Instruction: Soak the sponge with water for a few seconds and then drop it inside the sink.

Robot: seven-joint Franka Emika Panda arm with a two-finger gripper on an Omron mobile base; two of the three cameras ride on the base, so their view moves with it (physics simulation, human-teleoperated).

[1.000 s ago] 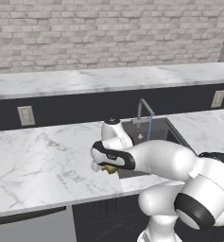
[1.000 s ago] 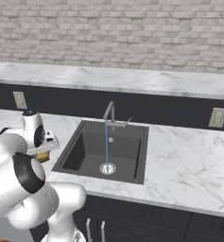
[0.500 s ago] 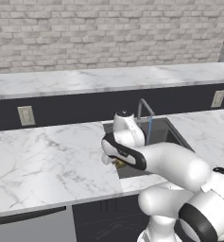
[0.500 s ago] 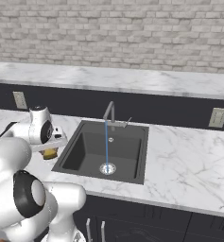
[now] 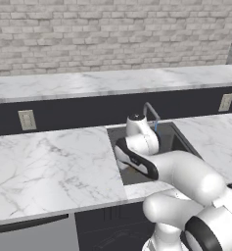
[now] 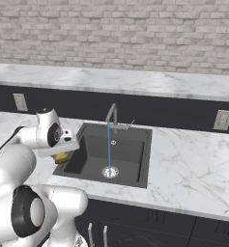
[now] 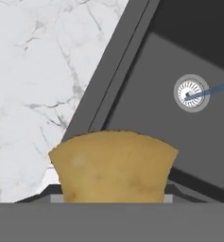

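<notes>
The jaws are squeezed shut on the sponge (image 7: 113, 166), and it fills the space between them. In the hand view the sponge sits right in front, bulging out a bit at the sides. In the right base view the sponge (image 6: 63, 157) peeks out yellow under the gripper (image 6: 64, 153), just at the left edge of the sink (image 6: 135, 178), about where the marble bench (image 6: 193, 164) stops and the dark basin begins.

The water (image 6: 108, 144) runs down in a thin blue line from the faucet (image 6: 112, 113) to the round drain (image 6: 109, 171). The sponge is not under it yet. It is off to one side, well apart from the stream.

What could go wrong? The stream is very thin, so it is easy to miss. If the arm stops a little short or goes a little too far, the sponge will stay dry. The faucet is right above the stream, so the hand could bump its pipe if it comes in too high. If the hand goes too low, it could knock the sink's edge, which is close under it now.

The sponge is soft. If the jaws let go too soon, it may land on the bench and not in the sink, because it is only just at the rim. It also looks squashed, so it might slip out.
</notes>
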